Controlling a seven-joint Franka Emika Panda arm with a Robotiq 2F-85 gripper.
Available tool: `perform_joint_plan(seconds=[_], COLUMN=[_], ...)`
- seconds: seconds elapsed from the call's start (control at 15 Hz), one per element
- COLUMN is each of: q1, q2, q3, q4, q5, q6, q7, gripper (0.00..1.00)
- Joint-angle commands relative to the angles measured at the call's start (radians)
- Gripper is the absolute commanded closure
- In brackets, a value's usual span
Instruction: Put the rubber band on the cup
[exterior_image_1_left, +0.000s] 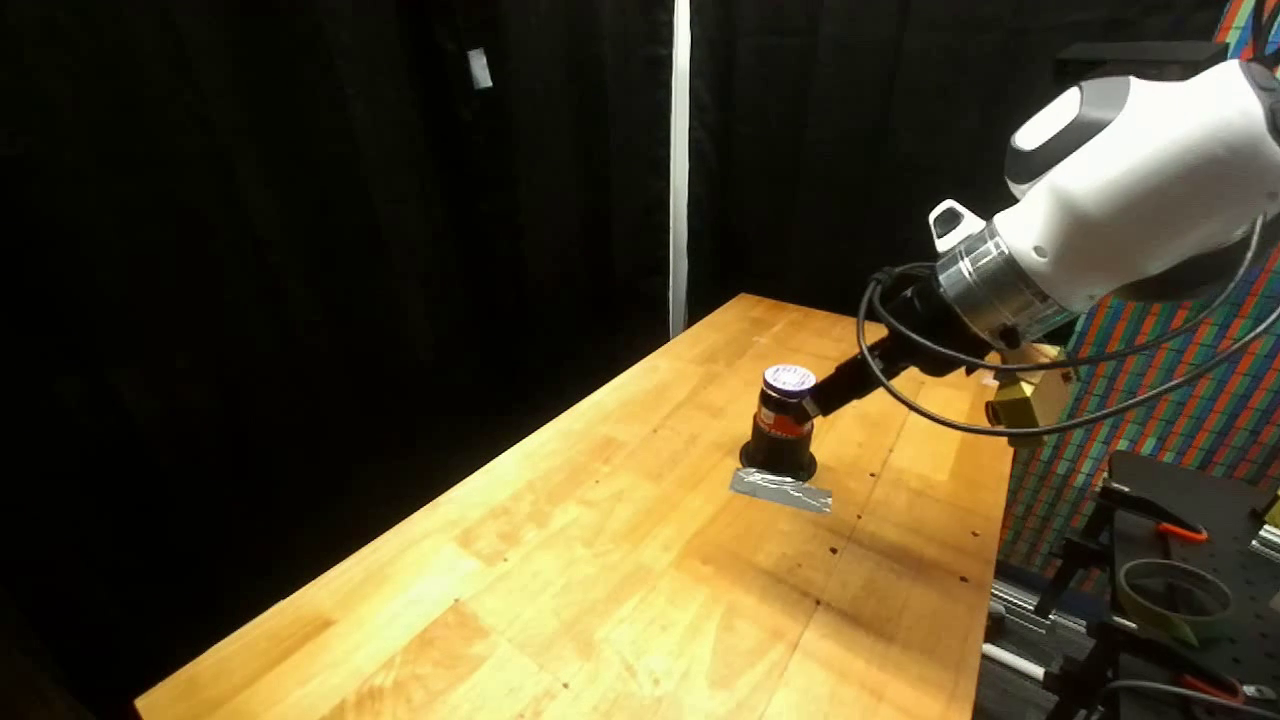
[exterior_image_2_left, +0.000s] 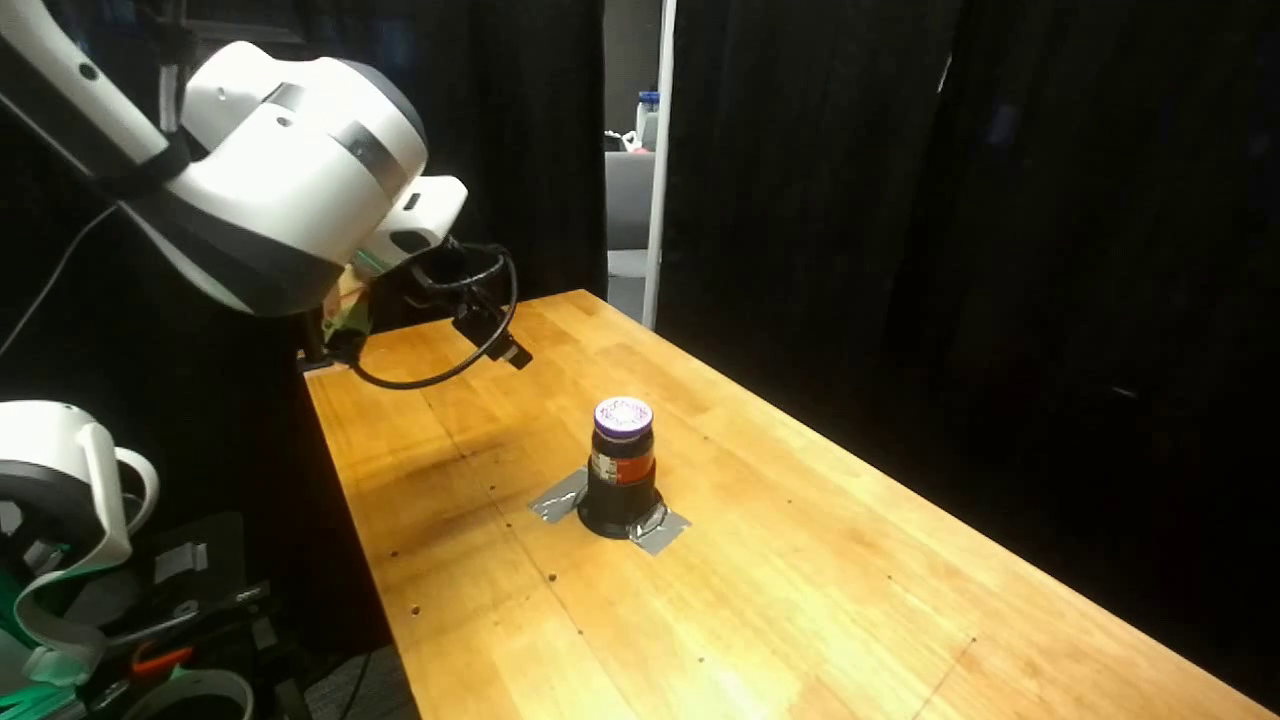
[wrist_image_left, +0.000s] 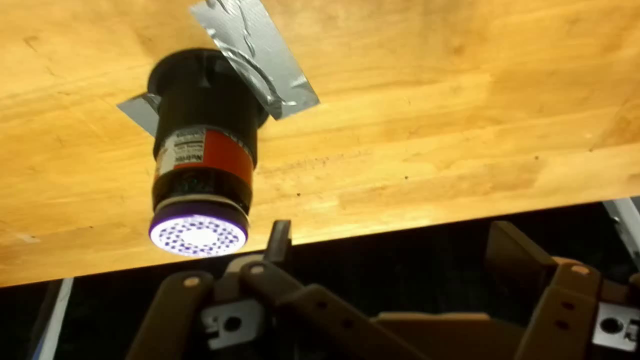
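Cup (exterior_image_2_left: 622, 470) on table (exterior_image_2_left: 850, 600), between tapes (exterior_image_2_left: 558, 497)

A wooden table (exterior_image_1_left: 600, 560), dotted with small dark holes (exterior_image_1_left: 833, 550), fills the lower middle in an exterior view; black curtains (exterior_image_1_left: 300, 200) hang across the upper left. I can make out a tape roll (exterior_image_1_left: 1205, 625) at lower right, an orange object (exterior_image_1_left: 1183, 532) just above it. In an exterior view, two silvery tape strips (exterior_image_2_left: 558, 498) lie just below centre, and beside a pale pole (exterior_image_2_left: 659, 180) at top centre I spot a blue-topped container (exterior_image_2_left: 648, 105).
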Motion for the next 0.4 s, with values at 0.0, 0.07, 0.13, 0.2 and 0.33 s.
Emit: perform_joint_plan(seconds=[0.0, 0.07, 0.13, 0.2, 0.33], q1=[0.024, 0.023, 0.027, 0.023, 0.022], q2=[0.062, 0.083, 0.103, 0.128, 0.119], q3=[0.012, 0.013, 0.019, 0.02, 0.018], q4=[-0.03, -0.034, -0.041, -0.045, -0.052], q5=[0.27, 0.352, 0.435, 0.521, 0.494], q6=[-0.072, -0.075, -0.089, -0.081, -0.075], q7=[-0.266, -0.344, -0.421, -0.499, -0.459], gripper=[0.0, 0.0, 0.0, 0.0, 0.0])
